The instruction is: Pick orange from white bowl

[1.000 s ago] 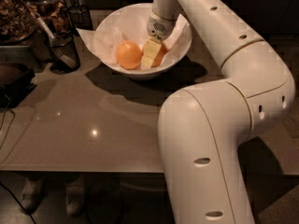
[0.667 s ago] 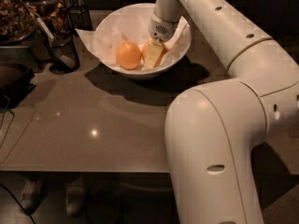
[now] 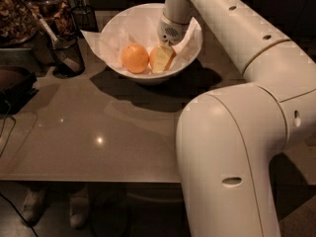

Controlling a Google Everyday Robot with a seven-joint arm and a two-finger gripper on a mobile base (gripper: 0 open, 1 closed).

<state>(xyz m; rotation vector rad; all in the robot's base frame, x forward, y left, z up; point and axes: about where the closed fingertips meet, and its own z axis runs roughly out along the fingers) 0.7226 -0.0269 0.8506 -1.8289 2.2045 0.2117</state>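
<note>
The white bowl [image 3: 118, 21], lined with crumpled white paper, stands at the back of the grey table [image 3: 89, 132]. A round orange [image 3: 135, 58] lies inside it on the left. My gripper [image 3: 164, 58] reaches down into the bowl from the right, just right of that orange. A second orange-coloured thing [image 3: 154, 58] shows right against the gripper, partly hidden by it. Whether the gripper holds it cannot be seen.
A black mesh cup [image 3: 66, 53] with a utensil stands left of the bowl, and another [image 3: 84, 16] behind it. Snack containers [image 3: 17, 14] are at the far left, above a dark tray [image 3: 15, 88]. My large arm [image 3: 237, 157] fills the right side.
The gripper stays low in the bowl beside the orange. The lower arm has shifted slightly toward the right. The orange has not moved.
</note>
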